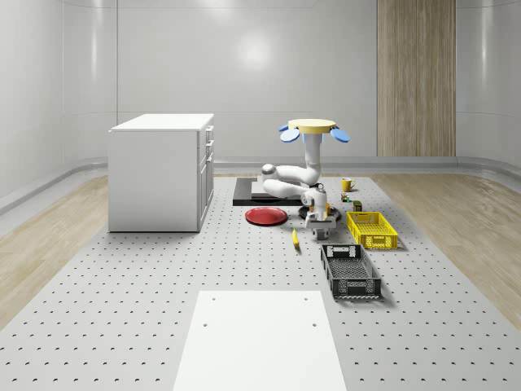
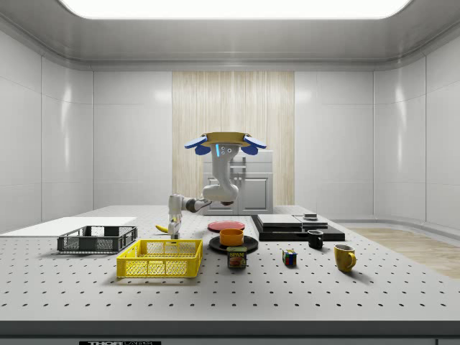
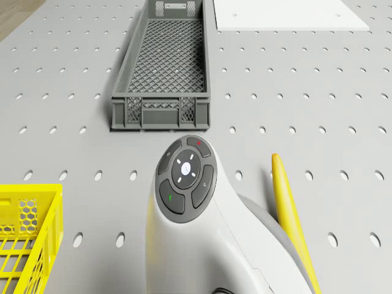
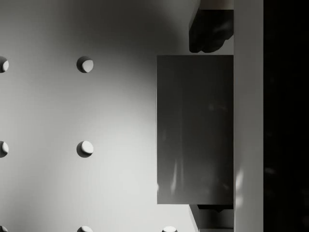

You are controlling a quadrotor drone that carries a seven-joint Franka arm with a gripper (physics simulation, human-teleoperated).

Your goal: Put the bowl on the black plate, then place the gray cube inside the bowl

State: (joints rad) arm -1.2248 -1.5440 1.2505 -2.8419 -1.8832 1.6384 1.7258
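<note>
1. The jaws of the gripper (image 4: 212, 128) sit on two opposite sides of the gray cube (image 4: 195, 129), close against it just above the perforated table (image 4: 72, 106).
2. In the side view the orange bowl (image 2: 231, 236) rests on the black plate (image 2: 215, 246), centre frame.
3. The drone (image 1: 314, 127) hovers above the table at the whole-scene view's centre, arm reaching down between the banana (image 1: 295, 238) and the yellow basket (image 1: 372, 229).

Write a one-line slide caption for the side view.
Drone hovers behind the orange bowl on the black plate, arm reaching down beside the yellow basket.
</note>
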